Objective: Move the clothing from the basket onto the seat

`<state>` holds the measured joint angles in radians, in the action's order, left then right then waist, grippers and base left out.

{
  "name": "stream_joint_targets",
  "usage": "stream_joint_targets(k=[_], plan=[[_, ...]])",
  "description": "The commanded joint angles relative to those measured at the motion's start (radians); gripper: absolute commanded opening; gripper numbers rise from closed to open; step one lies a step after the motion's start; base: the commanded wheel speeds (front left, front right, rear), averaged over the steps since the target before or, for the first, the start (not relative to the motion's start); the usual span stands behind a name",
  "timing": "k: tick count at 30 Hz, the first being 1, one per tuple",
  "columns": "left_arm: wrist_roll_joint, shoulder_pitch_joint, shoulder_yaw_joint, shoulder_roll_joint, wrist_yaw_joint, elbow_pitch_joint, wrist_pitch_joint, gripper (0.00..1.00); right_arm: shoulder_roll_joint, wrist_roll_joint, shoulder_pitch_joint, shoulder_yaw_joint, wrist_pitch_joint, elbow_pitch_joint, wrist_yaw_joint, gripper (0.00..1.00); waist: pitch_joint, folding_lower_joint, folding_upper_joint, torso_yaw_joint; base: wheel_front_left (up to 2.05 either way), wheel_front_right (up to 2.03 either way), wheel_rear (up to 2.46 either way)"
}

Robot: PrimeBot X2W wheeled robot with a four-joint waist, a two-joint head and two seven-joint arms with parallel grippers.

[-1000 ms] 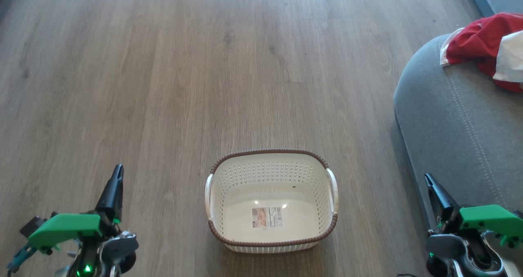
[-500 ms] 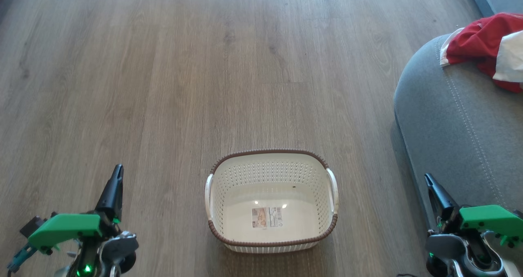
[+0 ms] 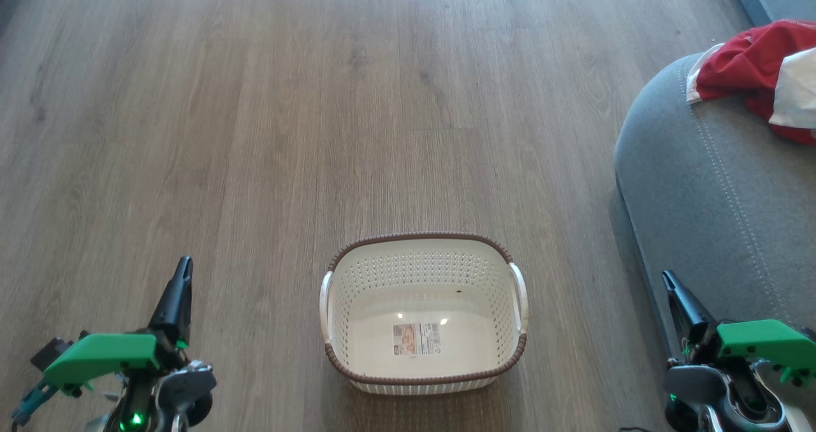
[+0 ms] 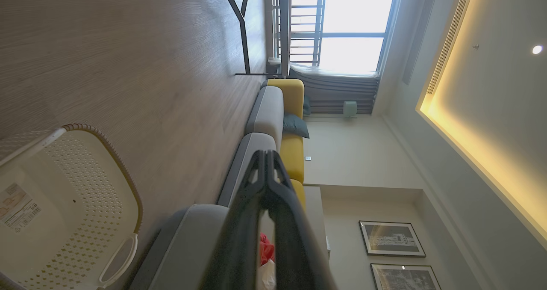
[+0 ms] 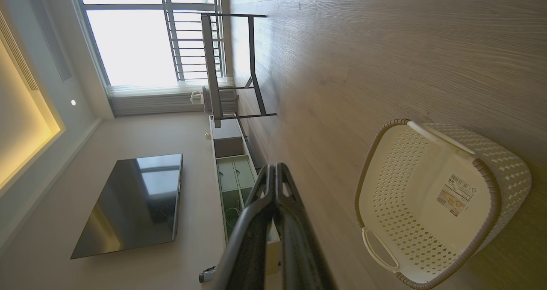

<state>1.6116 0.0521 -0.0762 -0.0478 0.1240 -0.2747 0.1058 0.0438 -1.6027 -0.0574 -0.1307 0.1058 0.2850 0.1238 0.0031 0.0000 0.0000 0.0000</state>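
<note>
**Red clothing lying on the seat, both grippers closed**

I am seeing the clothing [image 3: 752,69] lying bunched on the far part of the seat [image 3: 701,183]. It is red fabric with a white panel showing, and the right edge of the head view is cutting part of it off. The basket [image 3: 421,269] is sitting upright on the wooden floor [image 3: 255,132], to the left of the seat and apart from it, its bare bottom showing the label sticker [image 3: 416,339]. My left gripper [image 3: 184,265] is hovering low, left of the basket, fingers pressed together and clamping nothing. My right gripper [image 3: 667,278] is hovering by the seat's edge at the lower right, fingers together too, gripping nothing. In both wrist views the fingertips are meeting.
</note>
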Motion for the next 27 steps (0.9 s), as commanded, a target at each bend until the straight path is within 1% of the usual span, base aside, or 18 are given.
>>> stream_joint_targets(k=[1, 27], plan=[[-0.001, 0.056, -0.035, -0.005, 0.007, 0.029, 0.006, 0.00, 0.006, -0.006, -0.051, 0.017, 0.008, -0.040, 0.007, 0.00, 0.000, 0.0000, 0.0000, 0.000, 0.00, 0.00, 0.00], [-0.002, 0.056, -0.037, -0.004, 0.007, 0.029, 0.007, 0.00, 0.006, -0.006, -0.051, 0.017, 0.007, -0.040, 0.007, 0.00, 0.000, 0.0000, 0.0000, 0.000, 0.00, 0.00, 0.00]])
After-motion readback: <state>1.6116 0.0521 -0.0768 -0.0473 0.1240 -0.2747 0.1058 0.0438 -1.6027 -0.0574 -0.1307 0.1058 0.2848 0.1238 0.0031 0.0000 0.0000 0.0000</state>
